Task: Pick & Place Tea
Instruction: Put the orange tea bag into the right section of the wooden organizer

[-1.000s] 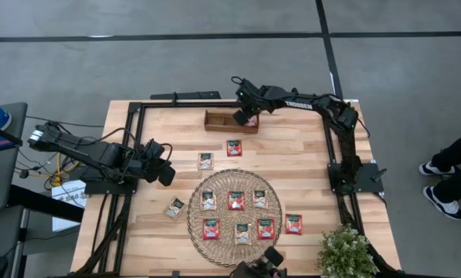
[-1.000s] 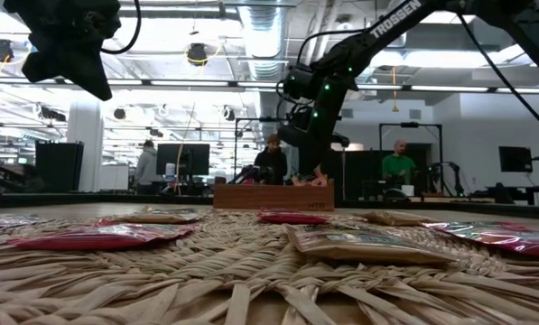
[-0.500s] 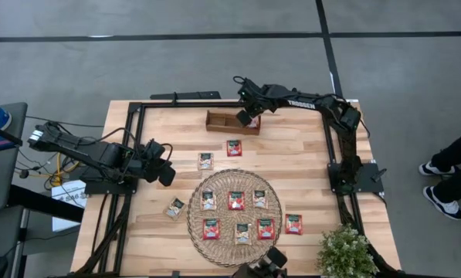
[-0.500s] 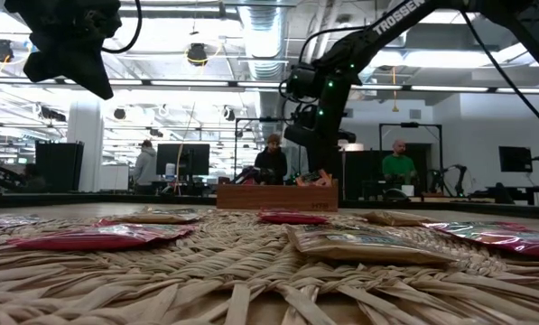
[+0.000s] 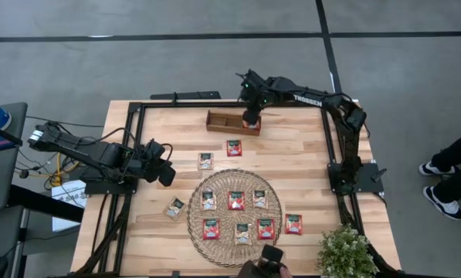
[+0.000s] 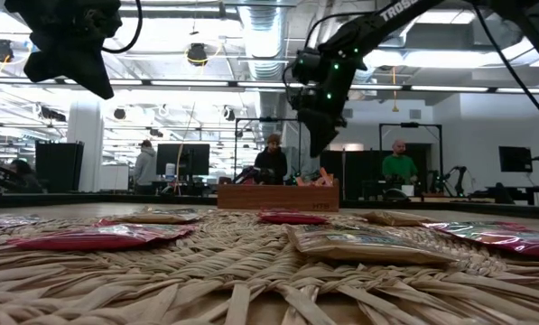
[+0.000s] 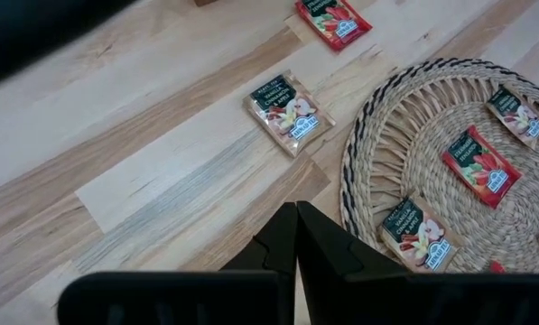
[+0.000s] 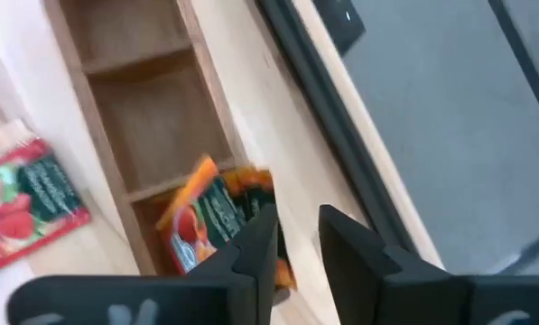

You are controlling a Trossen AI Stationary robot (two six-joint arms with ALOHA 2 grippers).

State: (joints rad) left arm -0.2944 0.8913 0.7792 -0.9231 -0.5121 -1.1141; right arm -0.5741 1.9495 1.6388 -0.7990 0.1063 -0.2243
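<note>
The tea sachets are small flat squares, red-orange or cream. Several lie on the round woven mat [image 5: 197, 220], such as a red one [image 5: 236, 200]. Others lie on the bare wood: red [image 5: 234, 147], cream [image 5: 206, 161], cream [image 5: 174, 207], red [image 5: 293, 224]. Some red-orange sachets [image 8: 210, 221] stand on edge in the right end compartment of the brown wooden tray [image 5: 222, 122]. My right gripper [image 8: 296, 239] hangs open just above that compartment [image 6: 319, 140], holding nothing. My left gripper [image 7: 296, 226] is shut and hovers over the table's left part [image 5: 165, 173].
The tray's other compartments [image 8: 152, 117] show bare wood. A black frame rail [image 8: 314, 99] runs just beyond the tray along the far edge. A potted plant [image 5: 344, 251] stands at the near right corner. People work in the room behind the table [image 6: 271, 158].
My right gripper has risen straight up from the tray's right end and now hangs clear above it. The red-orange sachets have stayed in the tray.
</note>
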